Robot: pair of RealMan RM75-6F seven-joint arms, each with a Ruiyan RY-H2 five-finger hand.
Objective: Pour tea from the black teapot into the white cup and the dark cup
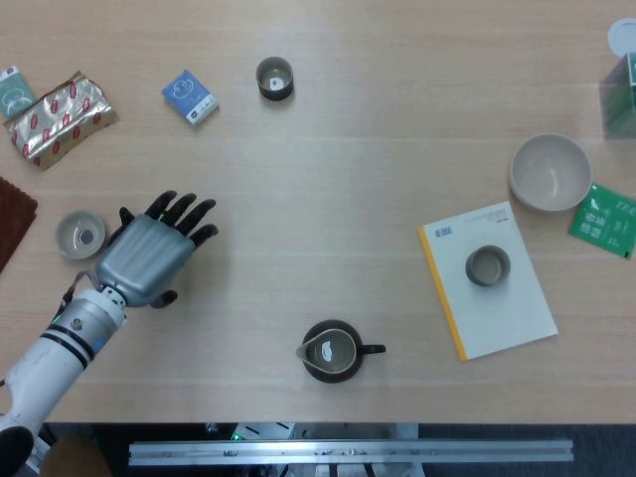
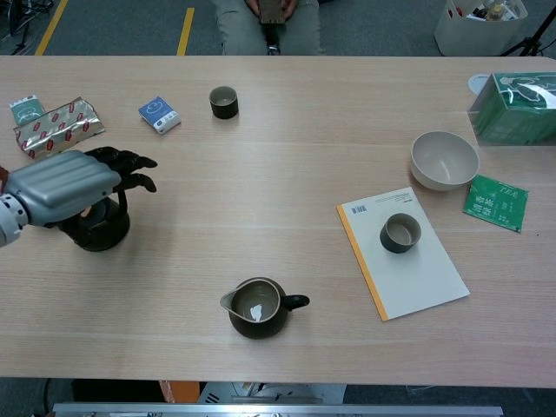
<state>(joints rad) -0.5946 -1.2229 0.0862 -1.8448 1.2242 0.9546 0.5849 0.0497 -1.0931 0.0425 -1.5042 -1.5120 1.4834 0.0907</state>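
3 cups: white cup [image 1: 79, 235], dark cup [image 1: 274, 78], grey cup [image 1: 487, 265]. 1 black teapot [image 2: 100, 233], 1 pitcher [image 1: 333, 350], 1 bowl [image 1: 550, 172], 1 booklet [image 1: 502, 318], 2 green sachets [image 1: 14, 87] [image 1: 604, 219].

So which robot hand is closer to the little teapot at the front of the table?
The left. The left hand is over at the table's left side, well apart from the teapot. The right hand isn't in either picture, so I can't place it.
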